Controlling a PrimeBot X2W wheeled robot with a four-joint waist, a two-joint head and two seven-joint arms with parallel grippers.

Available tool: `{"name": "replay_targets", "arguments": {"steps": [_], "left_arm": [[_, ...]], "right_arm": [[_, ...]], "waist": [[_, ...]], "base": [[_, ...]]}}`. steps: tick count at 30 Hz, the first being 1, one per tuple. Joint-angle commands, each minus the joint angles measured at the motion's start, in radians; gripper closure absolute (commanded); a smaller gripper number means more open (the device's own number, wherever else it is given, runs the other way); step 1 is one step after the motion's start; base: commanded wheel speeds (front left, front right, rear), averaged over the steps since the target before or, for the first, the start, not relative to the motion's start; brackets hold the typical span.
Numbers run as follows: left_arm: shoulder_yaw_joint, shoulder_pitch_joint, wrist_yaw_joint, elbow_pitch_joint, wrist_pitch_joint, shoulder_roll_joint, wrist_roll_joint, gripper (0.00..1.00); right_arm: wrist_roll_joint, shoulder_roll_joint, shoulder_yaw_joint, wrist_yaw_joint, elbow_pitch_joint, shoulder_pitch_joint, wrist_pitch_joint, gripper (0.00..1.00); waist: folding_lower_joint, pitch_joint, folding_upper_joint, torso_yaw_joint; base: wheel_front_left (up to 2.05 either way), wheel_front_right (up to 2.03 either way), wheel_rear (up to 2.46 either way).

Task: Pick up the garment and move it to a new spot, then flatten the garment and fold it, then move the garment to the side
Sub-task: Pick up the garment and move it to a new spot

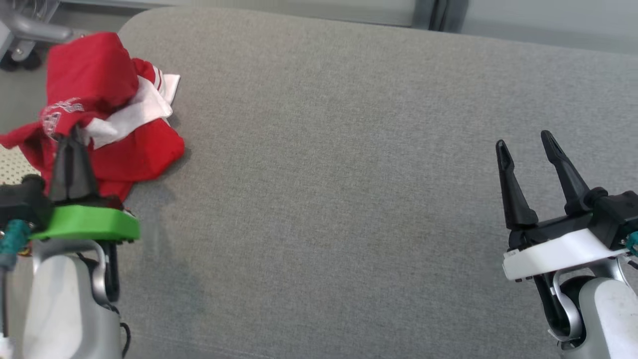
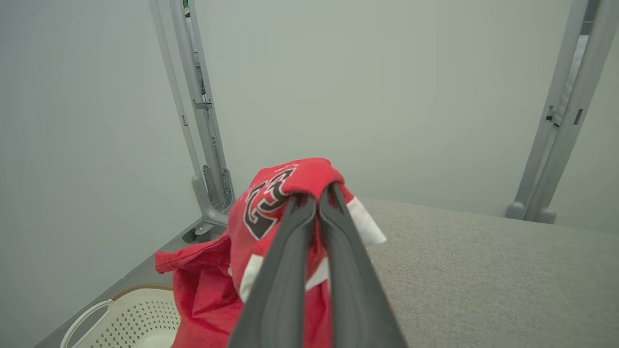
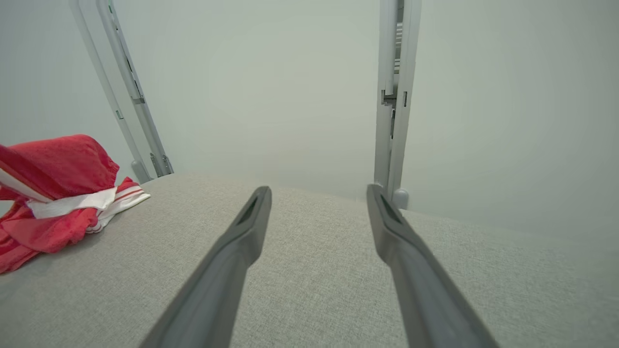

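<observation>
Garment (image 1: 139, 149): red jersey of mesh-like cloth, crumpled in a heap at 10 o'clock in the head view, on the far-left corner of the grey cloth-covered surface (image 1: 349, 174). White panels and a white-and-red striped edge poke out of the folds toward 1 o'clock of the heap. Pale lettering shows on a red fold at its left. In the left wrist view a black numeral outlined in white curves over the top fold (image 2: 263, 205). Part of the cloth hangs past the surface's left edge, above a white perforated basket (image 2: 140, 314). Left claw (image 1: 75, 132), at 8 o'clock in the head view, has its two dark fingers pressed together, pinching a red fold at the tips, and that fold stands bunched up above the rest of the heap. Right claw (image 1: 523, 140), at 4 o'clock, is spread wide with nothing between its fingers, above bare grey cloth, well apart from the garment, which lies off at 9 o'clock in its wrist view.
</observation>
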Motion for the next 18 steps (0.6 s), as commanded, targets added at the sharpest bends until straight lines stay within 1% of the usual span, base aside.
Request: {"name": "replay_targets", "arguments": {"steps": [1,5,7,10,13,14,18], "left_arm": [[-0.025,0.039,-0.005,-0.027,0.000,-0.012,0.013,1.00],[-0.117,0.106,-0.012,-0.095,0.030,-0.043,0.026,1.00],[-0.186,0.126,-0.017,-0.115,0.053,-0.055,0.019,1.00],[-0.305,0.130,-0.023,-0.128,0.078,-0.070,0.000,1.00],[-0.423,0.096,-0.025,-0.124,0.089,-0.075,-0.032,1.00],[-0.513,0.068,-0.026,-0.119,0.091,-0.079,-0.056,1.00],[-0.677,-0.003,-0.026,-0.113,0.084,-0.080,-0.118,1.00]], "right_arm": [[-0.002,0.010,-0.006,0.000,0.001,0.024,-0.005,0.00],[-0.005,0.030,-0.011,0.000,0.000,0.045,-0.010,0.00],[-0.004,0.040,-0.016,0.000,0.000,0.053,-0.010,0.00],[-0.001,0.048,-0.019,0.000,0.004,0.057,-0.015,0.00],[0.001,0.057,-0.025,0.000,0.006,0.053,-0.021,0.00],[0.004,0.063,-0.023,0.000,0.010,0.049,-0.026,0.00],[0.009,0.074,-0.026,0.000,0.025,0.039,-0.037,0.00]], "waist": [[0.0000,-0.081,0.0000,-0.059],[0.0000,-0.098,0.0000,-0.117],[0.0000,-0.097,0.0000,-0.151],[0.0000,-0.088,0.0000,-0.215],[0.0000,-0.072,0.0000,-0.280],[0.0000,-0.061,0.0000,-0.332],[0.0000,-0.034,0.0000,-0.425]], "base": [[0.00,0.00,0.00],[0.00,0.00,0.00],[0.00,0.00,0.00],[0.00,0.00,0.00],[0.00,0.00,0.00],[0.00,0.00,0.00],[0.00,0.00,0.00]]}}
